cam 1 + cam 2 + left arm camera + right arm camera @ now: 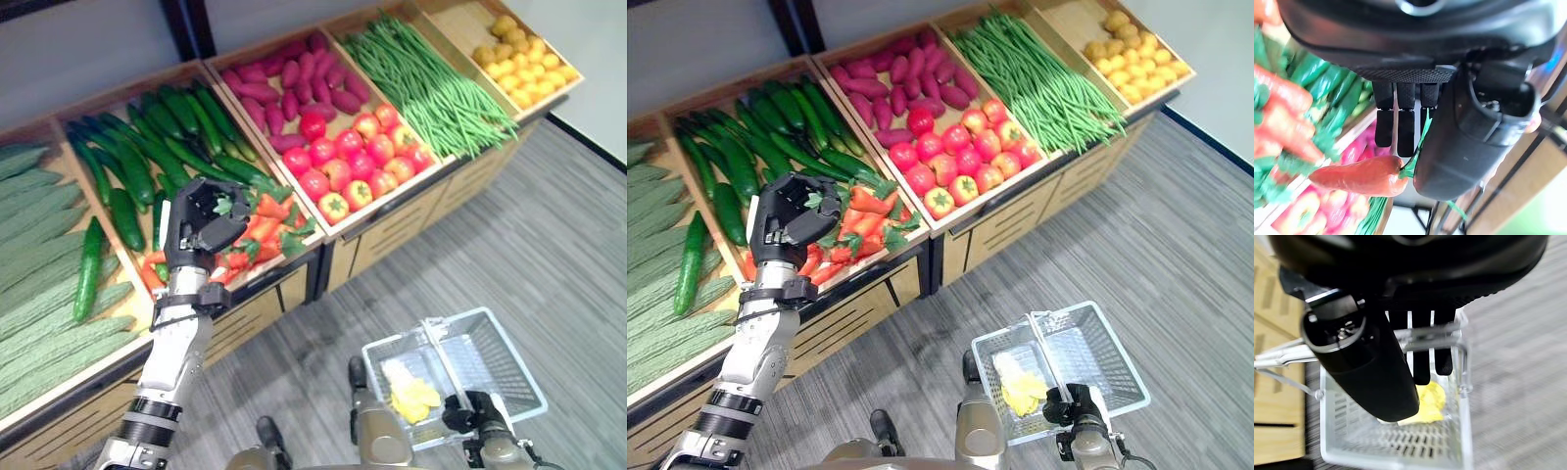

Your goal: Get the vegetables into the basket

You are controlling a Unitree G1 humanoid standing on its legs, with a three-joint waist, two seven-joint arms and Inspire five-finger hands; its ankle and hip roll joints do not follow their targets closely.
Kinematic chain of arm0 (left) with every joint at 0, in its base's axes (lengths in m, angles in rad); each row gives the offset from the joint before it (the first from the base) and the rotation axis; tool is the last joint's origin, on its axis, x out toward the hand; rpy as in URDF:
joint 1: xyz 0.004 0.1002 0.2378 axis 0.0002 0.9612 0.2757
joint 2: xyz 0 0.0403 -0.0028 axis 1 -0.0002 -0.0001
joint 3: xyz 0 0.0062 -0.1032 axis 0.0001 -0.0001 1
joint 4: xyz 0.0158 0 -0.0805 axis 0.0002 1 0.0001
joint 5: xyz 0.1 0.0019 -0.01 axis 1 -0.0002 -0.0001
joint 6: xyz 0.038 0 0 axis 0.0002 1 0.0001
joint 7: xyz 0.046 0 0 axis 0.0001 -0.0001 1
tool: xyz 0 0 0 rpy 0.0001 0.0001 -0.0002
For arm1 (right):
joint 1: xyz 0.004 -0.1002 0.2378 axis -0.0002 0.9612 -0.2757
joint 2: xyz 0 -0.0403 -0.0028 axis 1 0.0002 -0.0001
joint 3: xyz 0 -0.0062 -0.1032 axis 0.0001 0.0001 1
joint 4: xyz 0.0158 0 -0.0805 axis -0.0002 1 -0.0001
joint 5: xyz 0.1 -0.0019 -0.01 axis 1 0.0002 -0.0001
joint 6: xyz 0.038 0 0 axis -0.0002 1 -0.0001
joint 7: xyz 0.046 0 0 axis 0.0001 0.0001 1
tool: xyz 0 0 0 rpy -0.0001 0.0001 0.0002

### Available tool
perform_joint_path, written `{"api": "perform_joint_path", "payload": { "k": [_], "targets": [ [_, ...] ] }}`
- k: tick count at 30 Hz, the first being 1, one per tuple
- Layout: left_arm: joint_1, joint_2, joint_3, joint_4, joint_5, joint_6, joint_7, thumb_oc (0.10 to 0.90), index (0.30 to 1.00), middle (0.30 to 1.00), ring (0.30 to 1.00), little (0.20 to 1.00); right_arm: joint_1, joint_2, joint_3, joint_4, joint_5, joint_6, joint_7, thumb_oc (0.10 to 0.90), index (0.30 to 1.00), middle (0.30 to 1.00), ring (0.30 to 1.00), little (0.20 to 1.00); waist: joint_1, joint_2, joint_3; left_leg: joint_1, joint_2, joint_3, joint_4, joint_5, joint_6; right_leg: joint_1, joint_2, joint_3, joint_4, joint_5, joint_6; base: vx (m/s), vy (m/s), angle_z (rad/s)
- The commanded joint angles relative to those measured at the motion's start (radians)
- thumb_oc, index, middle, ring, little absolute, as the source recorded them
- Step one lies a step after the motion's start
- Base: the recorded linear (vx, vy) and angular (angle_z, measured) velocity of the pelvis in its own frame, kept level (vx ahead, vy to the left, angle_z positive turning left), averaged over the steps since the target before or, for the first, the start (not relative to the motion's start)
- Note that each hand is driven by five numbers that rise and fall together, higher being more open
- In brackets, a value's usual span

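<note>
We have a carrot pinched by its green top between the thumb and fingers of the left robot hand, lifted just above the carrot pile at centre left of the head views. The grip sits on the leafy stem rather than the orange body — so we judge the carrot will swing, and the carry should be slow and level, with no sharp turn of the wrist. From here we would bring it down and right across the frame to the basket, which hangs at lower right over the floor, and let go only once the carrot is well inside the wire walls.

The left robot hand is curled tight, the stem caught beside the thumb; the carrot hangs free below, touching nothing else.

The right robot hand is curled round the basket's handle and carries it along as it moves — some yellow items already lie on its floor.
</note>
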Motion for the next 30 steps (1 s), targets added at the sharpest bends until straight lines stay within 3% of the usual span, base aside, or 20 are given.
{"api": "perform_joint_path", "payload": {
  "k": [1,2,3,6,14,22,24,25,26,27,28,29,30],
  "targets": [
    [-0.064,0.020,0.087,-0.188,0.011,-0.095,-0.041,0.400,0.300,0.300,0.300,0.300,0.027,-0.070,0.018,0.002,0.012,-0.012,-0.022,0.400,0.300,0.300,0.300,0.300,0.052,0.081,-0.047,0.049,0.106,0.064,-0.047,0.017,-0.056,0.083,-0.170,-0.256,0.300,-0.202,0.079,-0.17,0.097,-2.23],
    [-0.054,0.022,0.096,-0.194,0.017,-0.093,-0.043,0.400,0.300,0.300,0.300,0.300,0.023,-0.071,0.021,0.006,0.007,-0.011,-0.023,0.400,0.300,0.300,0.300,0.300,0.062,0.077,-0.055,0.051,0.110,0.097,-0.051,0.023,-0.055,0.103,-0.179,-0.300,0.321,-0.204,0.080,-0.11,0.049,-1.90],
    [-0.052,0.022,0.097,-0.195,0.017,-0.093,-0.043,0.400,0.300,0.300,0.300,0.300,0.023,-0.070,0.022,0.007,0.007,-0.011,-0.024,0.400,0.300,0.300,0.300,0.300,0.063,0.076,-0.055,0.053,0.110,0.098,-0.052,0.023,-0.056,0.103,-0.179,-0.299,0.322,-0.206,0.081,-0.01,-0.061,-1.35],
    [-0.036,0.031,0.112,-0.209,0.026,-0.092,-0.057,0.400,0.300,0.300,0.300,0.300,0.012,-0.067,0.030,0.004,0.004,-0.014,-0.024,0.400,0.300,0.300,0.300,0.300,0.084,0.054,-0.082,0.063,0.124,0.178,-0.015,0.015,-0.071,0.148,-0.153,-0.364,0.246,-0.205,0.083,0.04,-0.132,-0.99],
    [-0.031,0.005,0.088,-0.194,0.014,-0.091,-0.078,0.400,0.300,0.300,0.300,0.300,0.036,-0.073,0.016,-0.006,0.023,-0.026,-0.025,0.400,0.300,0.300,0.300,0.300,0.050,0.068,-0.085,0.054,0.206,0.223,0.056,0.044,-0.126,0.196,-0.069,-0.353,0.119,-0.268,0.046,0.04,-0.187,-0.25],
    [-0.052,-0.007,0.055,-0.193,-0.003,-0.094,-0.088,0.400,0.300,0.300,0.300,0.300,0.053,-0.086,0.009,-0.018,0.034,-0.032,-0.029,0.400,0.300,0.300,0.300,0.300,0.019,0.092,-0.059,0.054,0.274,0.251,0.118,0.062,-0.166,0.175,-0.039,-0.318,0.147,-0.306,0.018,0.03,-0.144,-0.22],
    [-0.062,-0.007,0.042,-0.194,-0.010,-0.094,-0.092,0.400,0.300,0.300,0.300,0.300,0.056,-0.089,0.008,-0.023,0.038,-0.034,-0.032,0.400,0.300,0.300,0.300,0.300,0.008,0.102,-0.049,0.043,0.309,0.247,0.162,0.081,-0.190,0.164,-0.019,-0.299,0.169,-0.334,0.001,0.08,-0.244,-0.15],
    [-0.068,-0.011,0.029,-0.191,-0.020,-0.093,-0.102,0.400,0.300,0.300,0.300,0.300,0.064,-0.089,0.010,-0.024,0.048,-0.042,-0.033,0.400,0.300,0.300,0.300,0.300,0.007,0.109,-0.043,0.032,0.378,0.235,0.250,0.149,-0.243,0.181,0.028,-0.279,0.161,-0.367,-0.030,0.09,-0.204,-0.10],
    [-0.068,-0.011,0.028,-0.191,-0.020,-0.093,-0.102,0.400,0.300,0.300,0.300,0.300,0.064,-0.089,0.010,-0.024,0.048,-0.042,-0.033,0.400,0.300,0.300,0.300,0.300,0.007,0.110,-0.042,0.031,0.382,0.234,0.254,0.148,-0.245,0.182,0.030,-0.280,0.160,-0.367,-0.031,0.17,-0.286,-0.15],
    [-0.065,-0.008,0.031,-0.196,-0.018,-0.098,-0.102,0.400,0.300,0.300,0.300,0.300,0.057,-0.100,0.017,-0.021,0.052,-0.044,-0.034,0.400,0.300,0.300,0.300,0.300,0.026,0.105,-0.033,0.019,0.390,0.155,0.331,0.182,-0.256,0.194,0.057,-0.247,0.160,-0.391,-0.049,0.08,-0.122,-0.27],
    [-0.066,-0.008,0.031,-0.196,-0.018,-0.098,-0.102,0.400,0.300,0.300,0.300,0.300,0.055,-0.100,0.017,-0.019,0.053,-0.045,-0.034,0.400,0.300,0.300,0.300,0.300,0.027,0.110,-0.027,0.014,0.406,0.147,0.351,0.178,-0.264,0.198,0.068,-0.248,0.161,-0.397,-0.055,0.08,-0.120,-0.58],
    [-0.065,-0.012,0.026,-0.199,-0.021,-0.099,-0.099,0.400,0.300,0.300,0.300,0.300,0.042,-0.110,0.026,-0.024,0.050,-0.045,-0.036,0.400,0.300,0.300,0.300,0.300,0.043,0.113,-0.020,-0.010,0.375,0.052,0.354,0.187,-0.258,0.197,0.078,-0.227,0.162,-0.402,-0.058,-0.06,0.002,-0.75],
    [-0.073,-0.022,0.023,-0.199,-0.015,-0.101,-0.090,0.400,0.300,0.300,0.300,0.300,0.015,-0.122,0.039,-0.025,0.052,-0.047,-0.039,0.400,0.300,0.300,0.300,0.300,0.072,0.105,-0.013,-0.076,0.279,-0.101,0.290,0.156,-0.199,0.178,0.071,-0.177,0.149,-0.369,-0.055,-0.06,0.029,-0.79]
  ]
}}
